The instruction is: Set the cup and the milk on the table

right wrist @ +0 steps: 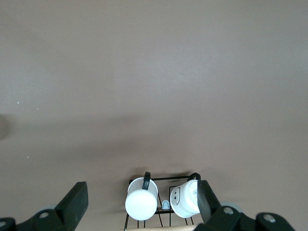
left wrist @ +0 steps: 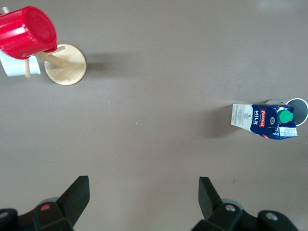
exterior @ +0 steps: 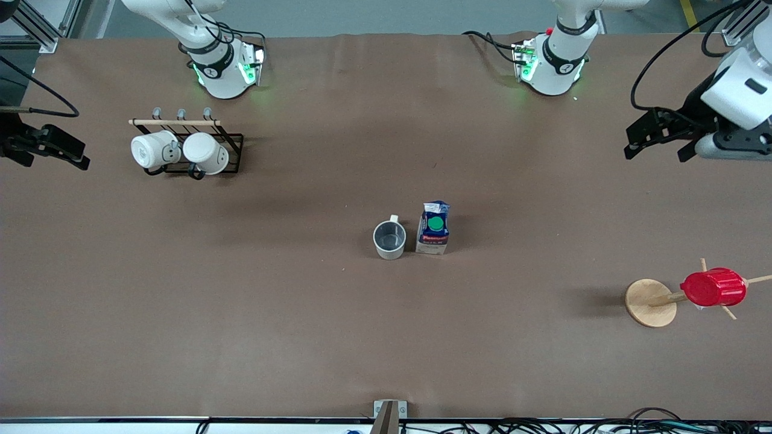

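The beige-grey cup [exterior: 389,239] stands upright on the brown table [exterior: 301,337] near its middle, its grey inside showing. The blue-and-white milk [exterior: 433,228] with a green cap stands right beside it, toward the left arm's end. In the left wrist view the milk [left wrist: 264,121] partly hides the cup [left wrist: 299,109]. My left gripper [exterior: 656,150] is open and empty over the table's left-arm end; it also shows in the left wrist view [left wrist: 143,195]. My right gripper [exterior: 57,158] is open and empty over the right-arm end; it also shows in the right wrist view [right wrist: 142,199].
A black wire rack [exterior: 232,154] with two white mugs [exterior: 154,149] [exterior: 206,153] stands toward the right arm's end. A red ribbed cup [exterior: 713,287] hangs on a wooden peg stand [exterior: 650,302] toward the left arm's end.
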Available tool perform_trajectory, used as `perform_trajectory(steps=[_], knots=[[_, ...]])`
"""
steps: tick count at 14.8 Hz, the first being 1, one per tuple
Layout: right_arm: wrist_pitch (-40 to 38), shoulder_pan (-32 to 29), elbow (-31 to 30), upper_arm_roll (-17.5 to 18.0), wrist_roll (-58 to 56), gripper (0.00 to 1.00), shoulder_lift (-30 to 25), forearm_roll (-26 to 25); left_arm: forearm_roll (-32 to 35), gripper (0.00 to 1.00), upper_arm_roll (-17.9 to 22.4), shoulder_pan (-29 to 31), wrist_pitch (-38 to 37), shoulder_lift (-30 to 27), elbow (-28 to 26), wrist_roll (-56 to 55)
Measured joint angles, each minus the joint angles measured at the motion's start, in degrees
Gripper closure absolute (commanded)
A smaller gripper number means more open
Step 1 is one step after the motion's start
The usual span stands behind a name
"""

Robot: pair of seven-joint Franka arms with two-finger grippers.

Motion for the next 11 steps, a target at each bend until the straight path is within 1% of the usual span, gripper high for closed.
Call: perform_trajectory(steps=[4,8,11], knots=[[0.0,0.0,0.0,0.0,0.0,0.00,0.0,0.0,1.0,0.00,0.0,-0.3,0.1,-0.1,-1.5,0.0],[0.0,0.0,0.0,0.0,0.0,0.00,0.0,0.0,2.0,0.00,0.0,-0.3,0.8,2.5,-0.3,0.0],[0.0,0.0,0.0,0.0,0.0,0.00,0.0,0.0,2.1,0.01,0.0,-0.3,0.7,2.9,-0.1,-0.1]])
